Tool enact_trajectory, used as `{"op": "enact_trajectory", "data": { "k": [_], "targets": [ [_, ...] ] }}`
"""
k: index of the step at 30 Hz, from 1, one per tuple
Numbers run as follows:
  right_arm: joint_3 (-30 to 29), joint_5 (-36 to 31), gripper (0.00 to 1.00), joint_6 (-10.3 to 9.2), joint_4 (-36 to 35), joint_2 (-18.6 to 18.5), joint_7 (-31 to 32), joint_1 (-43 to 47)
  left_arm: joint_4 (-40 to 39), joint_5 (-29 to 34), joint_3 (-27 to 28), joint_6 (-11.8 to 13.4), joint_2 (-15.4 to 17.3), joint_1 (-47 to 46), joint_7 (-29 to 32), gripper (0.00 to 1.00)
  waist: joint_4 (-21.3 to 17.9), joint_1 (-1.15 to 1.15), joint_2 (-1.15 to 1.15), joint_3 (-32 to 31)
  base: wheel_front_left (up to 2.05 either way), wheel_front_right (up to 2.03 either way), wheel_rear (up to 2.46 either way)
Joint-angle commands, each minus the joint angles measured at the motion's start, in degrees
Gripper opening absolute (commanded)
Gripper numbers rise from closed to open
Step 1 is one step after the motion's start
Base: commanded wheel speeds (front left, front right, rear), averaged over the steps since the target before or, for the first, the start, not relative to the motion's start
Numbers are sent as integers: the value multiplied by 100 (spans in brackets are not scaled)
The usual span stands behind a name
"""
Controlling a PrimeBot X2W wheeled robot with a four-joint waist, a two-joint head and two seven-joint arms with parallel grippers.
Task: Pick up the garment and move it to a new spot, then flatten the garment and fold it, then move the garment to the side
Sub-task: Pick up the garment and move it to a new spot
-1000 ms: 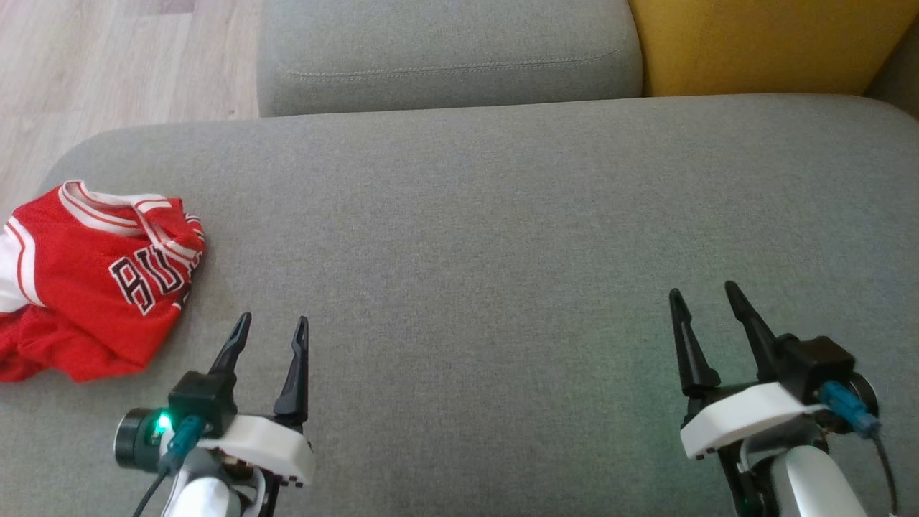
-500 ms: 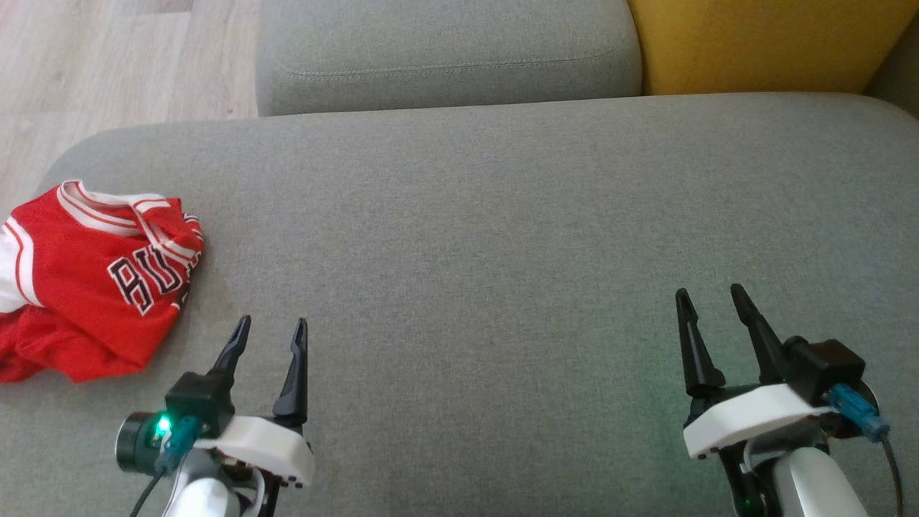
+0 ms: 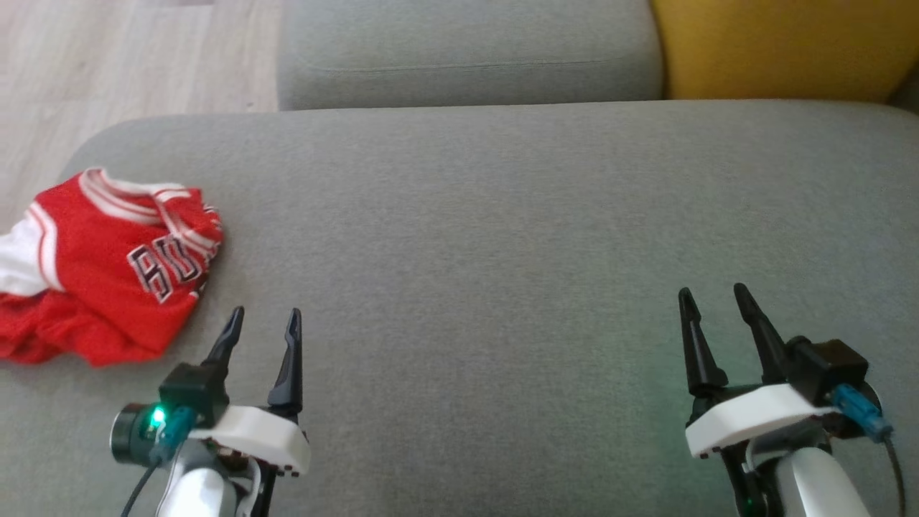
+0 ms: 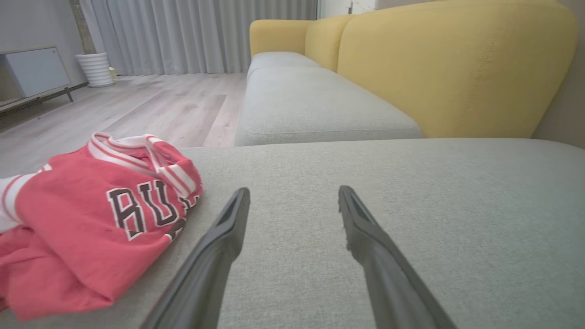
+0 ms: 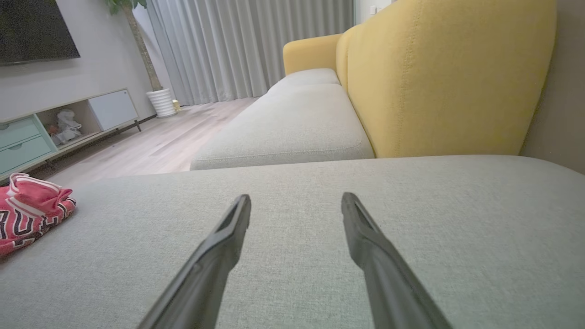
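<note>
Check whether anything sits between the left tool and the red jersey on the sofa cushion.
Nothing visible does. The left tool, jaws open, is just right of the crumpled red jersey and apart from it, with only bare grey seat cushion between them.

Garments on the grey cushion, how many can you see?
1: a crumpled red jersey at the cushion's left end, just left of the left gripper. Another could hide beneath it.
</note>
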Motion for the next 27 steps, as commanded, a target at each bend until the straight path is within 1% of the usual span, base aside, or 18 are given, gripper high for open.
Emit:
{"op": "enact_trajectory", "data": {
  "k": [1, 11, 16, 21, 27],
  "targets": [
    [133, -54, 100, 44, -231, -10, -23, -189, -167, 53, 206, 12, 40, -331, -71, 100, 108, 0, 0, 11, 0, 0, 0],
    [301, -31, 100, 44, -450, -9, 81, -155, -160, 65, 333, 50, 92, -371, -71, 100, 914, 0, 0, -1, 0, 0, 0],
    [414, 51, 100, 44, -488, -9, 99, -125, -107, 8, 384, 35, 79, -324, -71, 100, 1254, 0, 0, 4, 0, 0, 0],
    [436, 40, 100, 44, -470, -9, 111, -111, -114, 21, 414, 38, 81, -335, -71, 100, 1478, 0, 0, 23, 0, 0, 0],
    [402, 42, 100, 44, -453, -9, 105, -79, -108, 17, 425, 16, 61, -345, -71, 100, 1631, 0, 0, -1, 0, 0, 0]
  ]
}}
